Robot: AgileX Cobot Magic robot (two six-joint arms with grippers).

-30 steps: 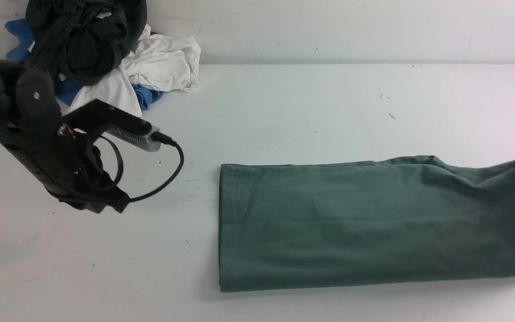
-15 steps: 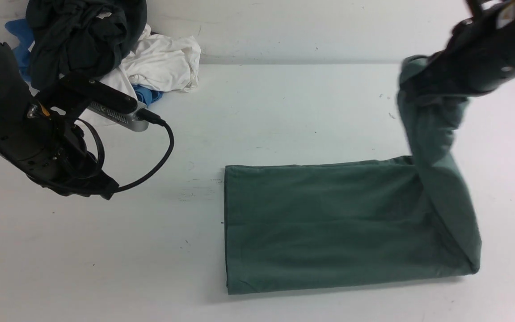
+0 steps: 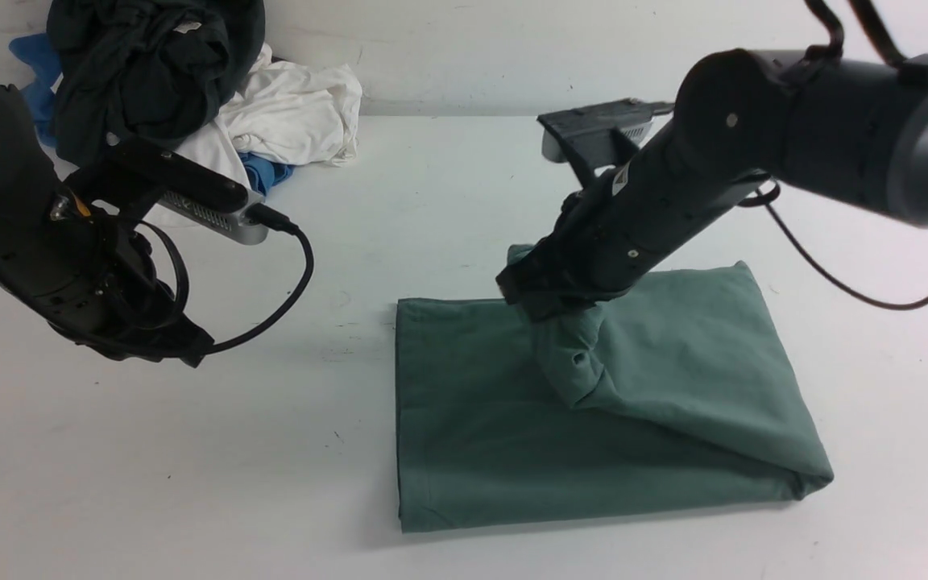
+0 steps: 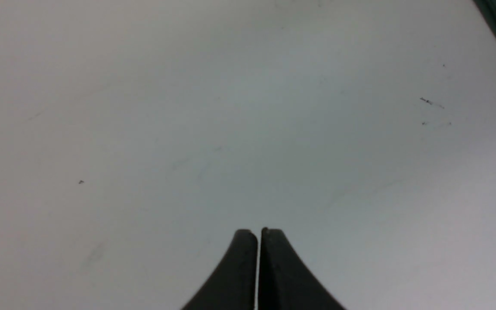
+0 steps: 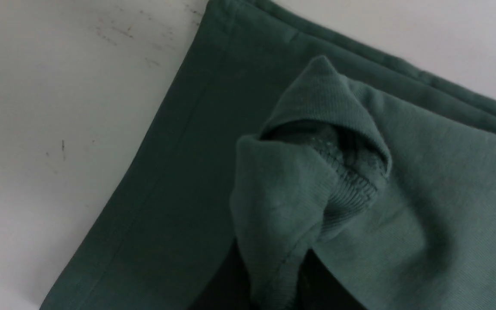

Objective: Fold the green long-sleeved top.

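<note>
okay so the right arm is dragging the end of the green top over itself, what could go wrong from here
The right pincer grips a bunched wad of the green long-sleeved top, so letting go may leave a lump. The carried layer lies skewed, so edges may not line up. The left pincer hangs shut off the cloth, so the bottom layer could drag.

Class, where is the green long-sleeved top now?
The green long-sleeved top lies on the table's centre-right in the front view, one end pinched by the right gripper.
</note>
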